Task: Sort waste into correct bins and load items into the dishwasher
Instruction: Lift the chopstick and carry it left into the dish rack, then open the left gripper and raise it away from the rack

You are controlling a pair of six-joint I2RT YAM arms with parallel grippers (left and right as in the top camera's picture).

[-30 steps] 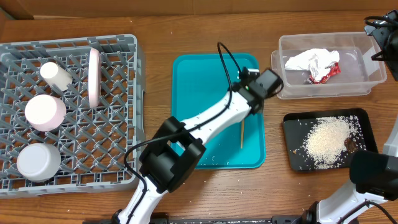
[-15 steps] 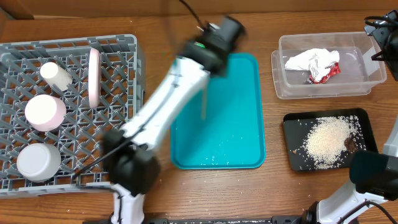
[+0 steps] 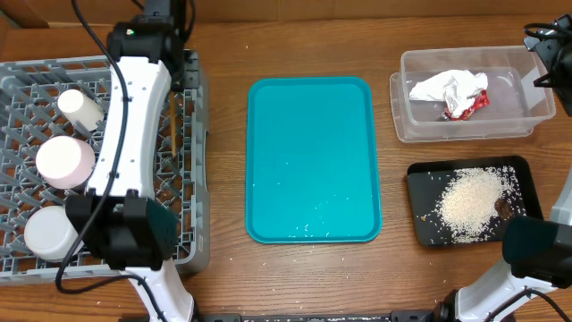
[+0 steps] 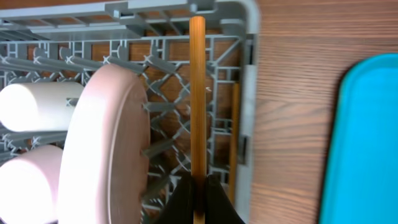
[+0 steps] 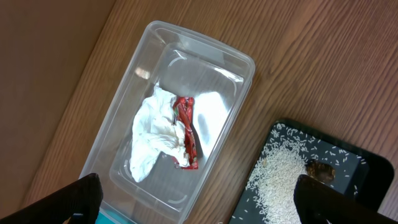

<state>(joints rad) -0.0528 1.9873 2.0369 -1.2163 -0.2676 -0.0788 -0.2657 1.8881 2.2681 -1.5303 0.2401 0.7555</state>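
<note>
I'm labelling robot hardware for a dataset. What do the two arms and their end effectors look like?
Left arm: white shells, black joints, a black cable alongside. Left end effector: black fingers. Right arm: black joint, white link. Right end effector: black fingers.

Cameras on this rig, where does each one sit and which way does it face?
Overhead: fixed above the table, looking straight down on grey lattice dish rack, teal tray, clear plastic tub, black tray; left arm crosses the rack.
Left wrist: on the left arm, facing the rack's corner; left gripper shows, shut on a thin wooden chopstick.
Right wrist: on the right arm, facing down at tub and black tray; right gripper shows, open.
Shared: overhead and right wrist both show tub and black tray.
</note>
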